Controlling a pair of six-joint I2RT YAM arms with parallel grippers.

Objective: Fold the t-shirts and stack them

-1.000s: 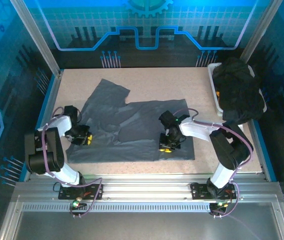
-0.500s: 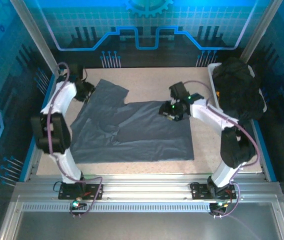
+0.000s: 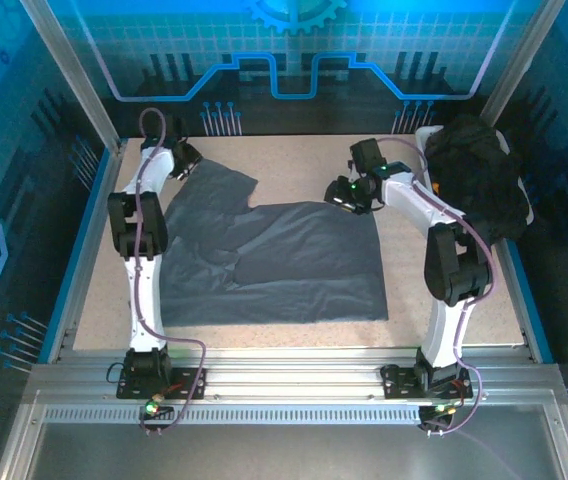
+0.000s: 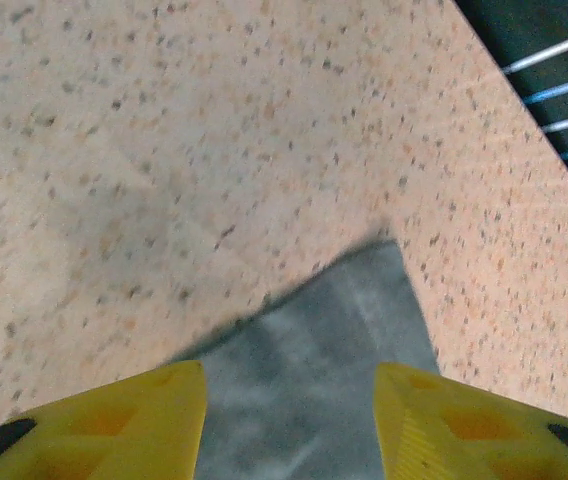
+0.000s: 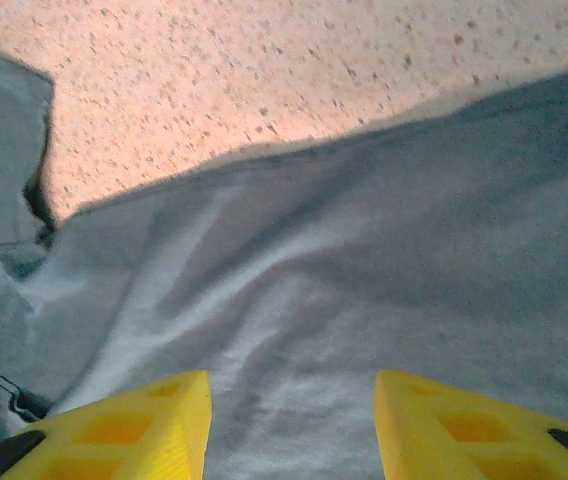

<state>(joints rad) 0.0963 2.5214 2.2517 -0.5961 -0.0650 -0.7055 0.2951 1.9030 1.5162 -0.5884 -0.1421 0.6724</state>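
The slate blue-grey t-shirt [image 3: 294,260] lies flat on the middle of the table [image 3: 304,165], partly folded over itself. Its long axis runs left to right across the table. One flap [image 3: 214,185] juts out toward the far left corner, and the near edge is a straight line parallel to the arms' bases. Creases cross the left half; which end is the neck I cannot tell.

The left gripper [image 3: 186,160] sits at the tip of that far-left flap. In the left wrist view its yellow fingers [image 4: 94,420] stand spread, with the pointed cloth corner [image 4: 314,340] lying below the gap between them — not pinched. The right gripper [image 3: 342,195] is at the shirt's far right corner. The right wrist view shows its jaws spread as well, over rumpled grey cloth [image 5: 364,280] just inside the far edge, gripping nothing.

The black t-shirts [image 3: 479,185] are heaped in a white bin [image 3: 426,160] at the far right of the table, well apart from the grey one and spilling over the bin's rim.

The tabletop is pale beige with dark speckles, edged in blue. Aluminium posts [image 3: 69,70] frame it — behind stands a blue-lit panel [image 3: 294,40] with a grid and a gear motif.
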